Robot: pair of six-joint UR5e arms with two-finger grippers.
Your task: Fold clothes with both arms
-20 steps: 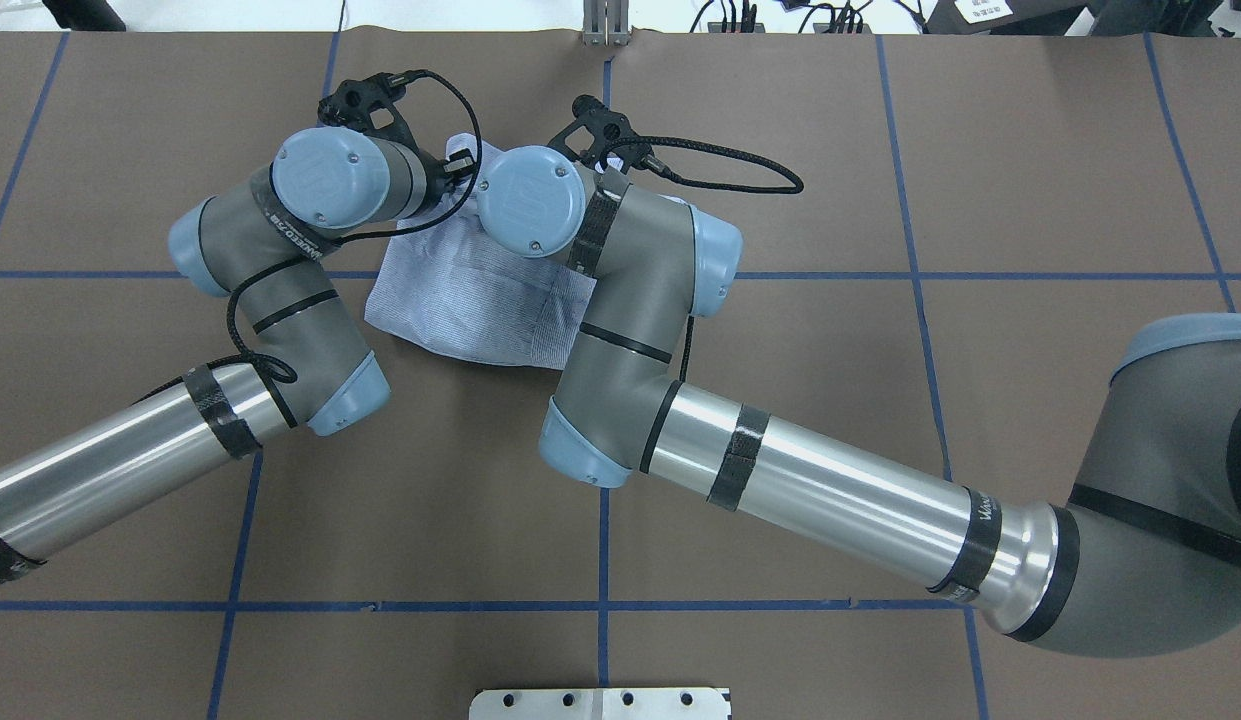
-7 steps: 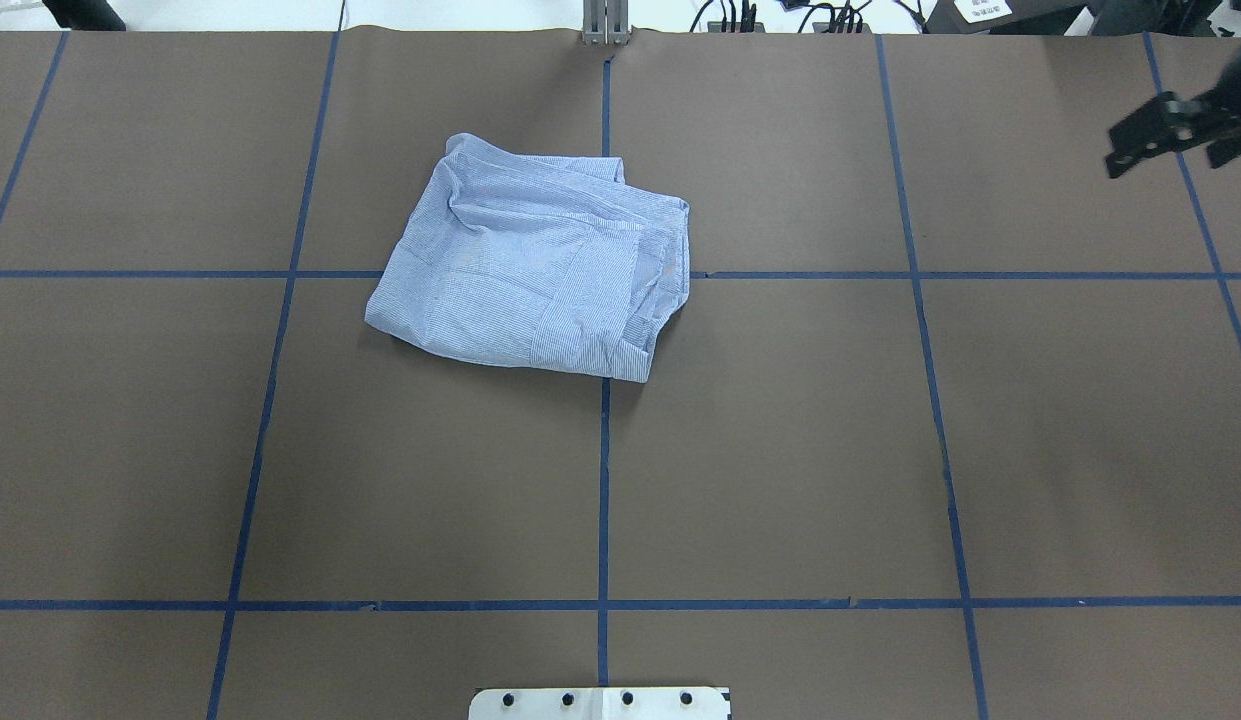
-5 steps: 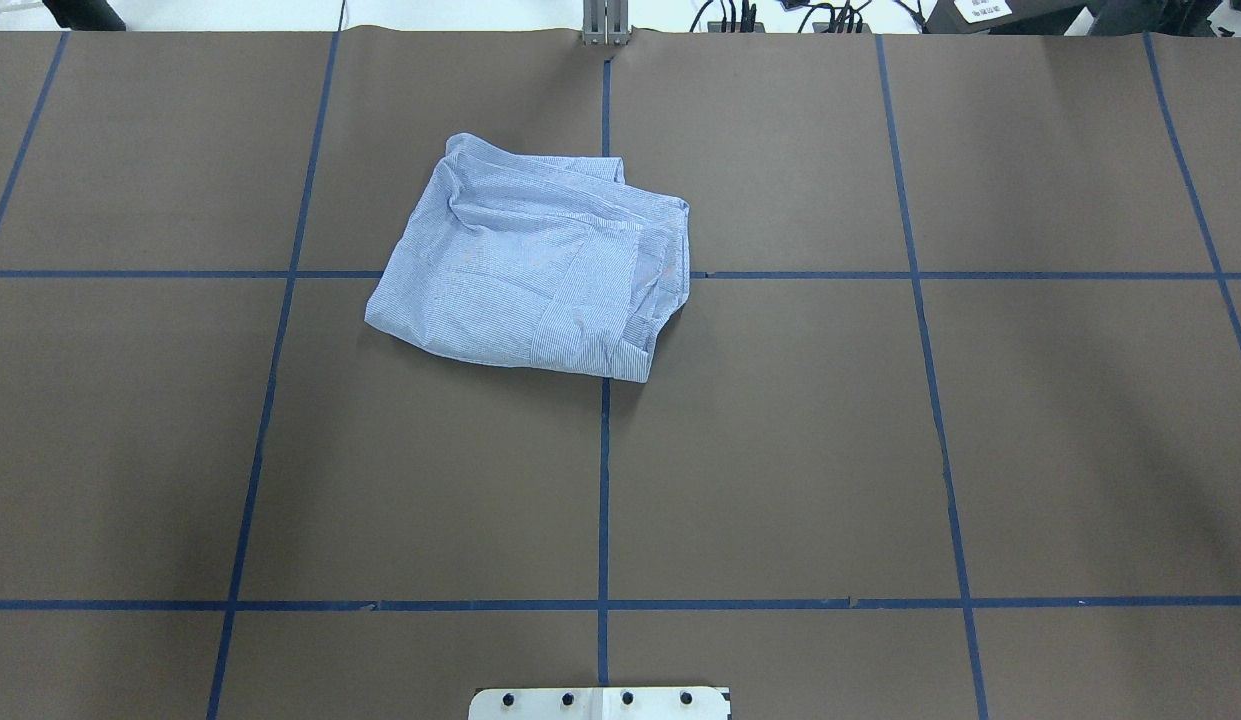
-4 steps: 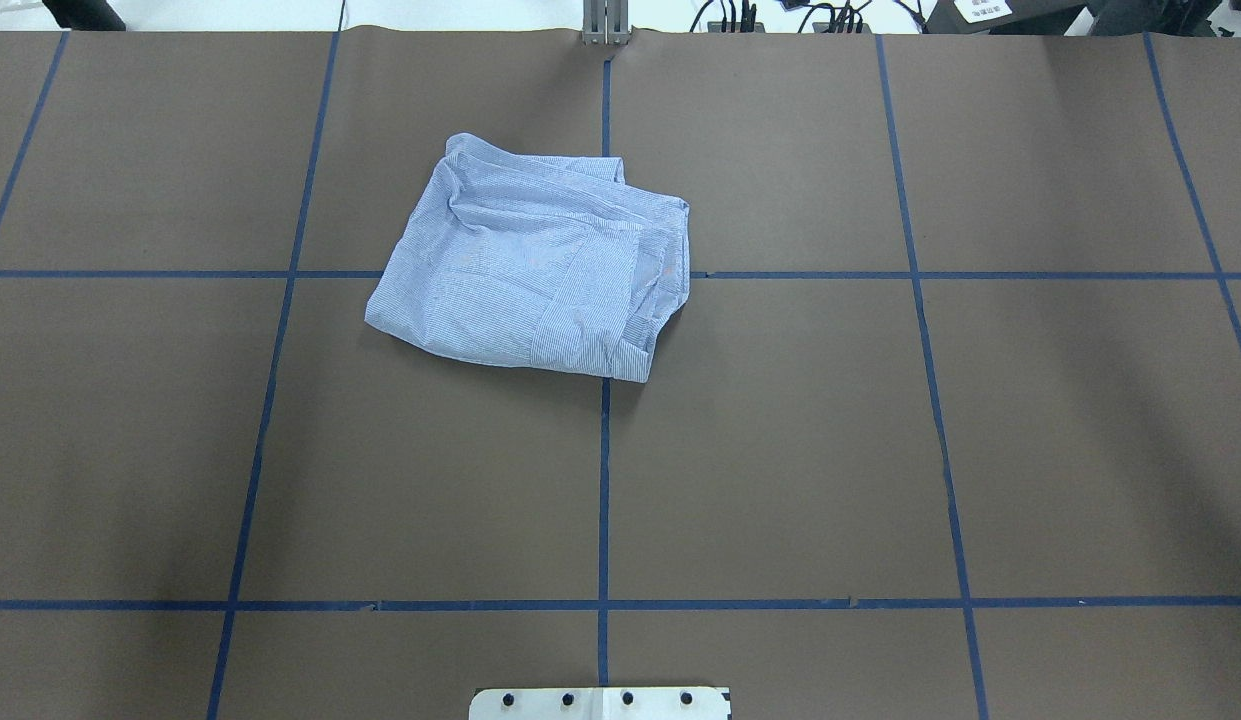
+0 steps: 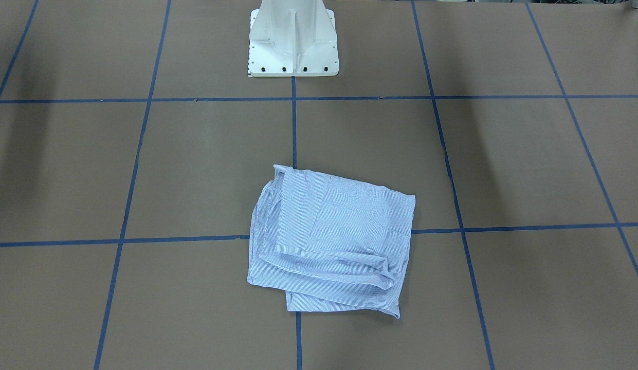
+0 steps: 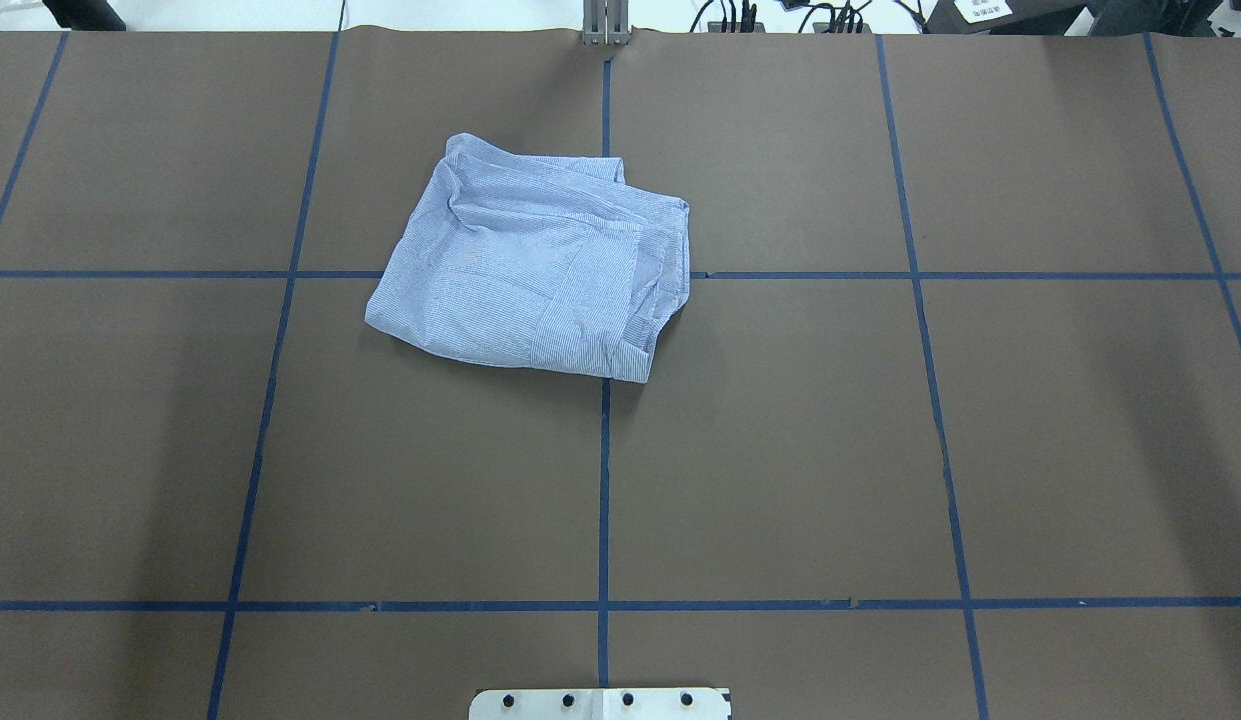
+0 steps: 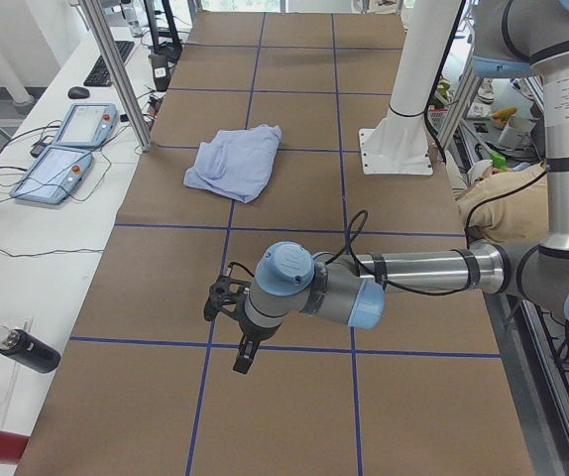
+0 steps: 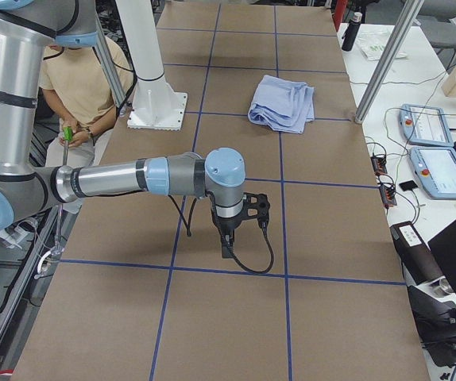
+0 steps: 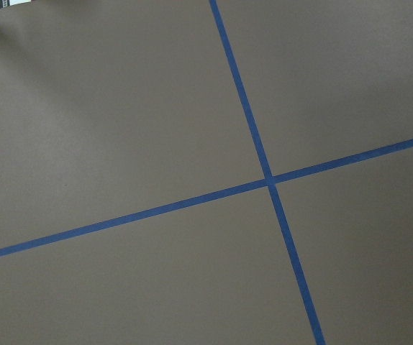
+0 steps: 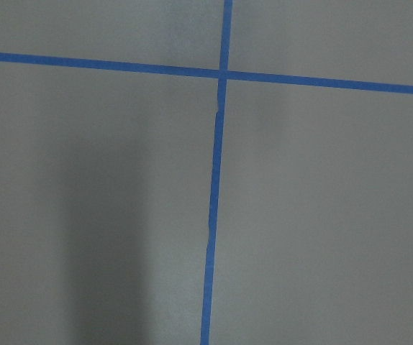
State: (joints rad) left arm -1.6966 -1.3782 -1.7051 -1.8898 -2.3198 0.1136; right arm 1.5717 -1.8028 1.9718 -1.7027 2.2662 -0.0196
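Note:
The folded light blue striped shirt [image 6: 535, 270] lies flat on the brown table, a little left of the centre line at the far side; it also shows in the front view [image 5: 331, 241] and both side views [image 7: 233, 162] [image 8: 284, 103]. Nothing touches it. My left gripper [image 7: 242, 357] shows only in the exterior left view, pointing down above the table's left end, far from the shirt. My right gripper [image 8: 226, 248] shows only in the exterior right view, above the right end. I cannot tell whether either is open or shut. Both wrist views show only bare table and blue tape lines.
The white pedestal base [image 5: 293, 46] stands at the robot's edge of the table. Two teach pendants [image 7: 66, 149] lie on the side bench beyond the far edge, by a metal post [image 7: 116, 74]. A seated person [image 8: 77, 79] is behind the pedestal.
Both arms, which were over the shirt 2.7 s ago, have pulled away outward and left the overhead view. The shirt lies released and has not moved over the last second.

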